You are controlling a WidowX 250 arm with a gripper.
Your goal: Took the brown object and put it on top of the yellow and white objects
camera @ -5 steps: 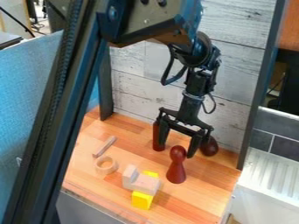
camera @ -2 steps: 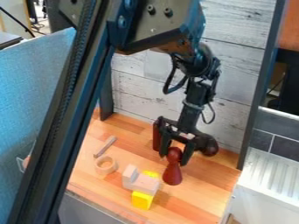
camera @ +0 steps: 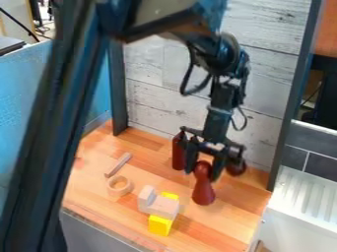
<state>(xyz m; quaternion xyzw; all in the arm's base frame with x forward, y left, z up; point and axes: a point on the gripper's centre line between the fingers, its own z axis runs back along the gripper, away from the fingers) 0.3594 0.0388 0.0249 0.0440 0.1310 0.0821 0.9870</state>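
Observation:
The reddish-brown pin-shaped object (camera: 203,193) stands nearly upright at the right of the wooden surface, and my gripper (camera: 203,172) is shut on its rounded head from above, one finger on each side. Whether its base touches the wood I cannot tell. To its lower left is a yellow block (camera: 159,225), with a pale, whitish block (camera: 164,207) lying across the yellow pieces. Another pale, angled piece (camera: 146,199) adjoins it on the left.
Behind the gripper are a dark red cylinder (camera: 178,153) and a rounded brown piece (camera: 235,167). A wooden ring (camera: 119,186) and a small stick (camera: 117,165) lie to the left. A plank-patterned wall (camera: 154,93) rises at the back.
My gripper's fingers drew together around the pin's head. The pin first shifted slightly left, then right along with the gripper. The blocks stayed put.

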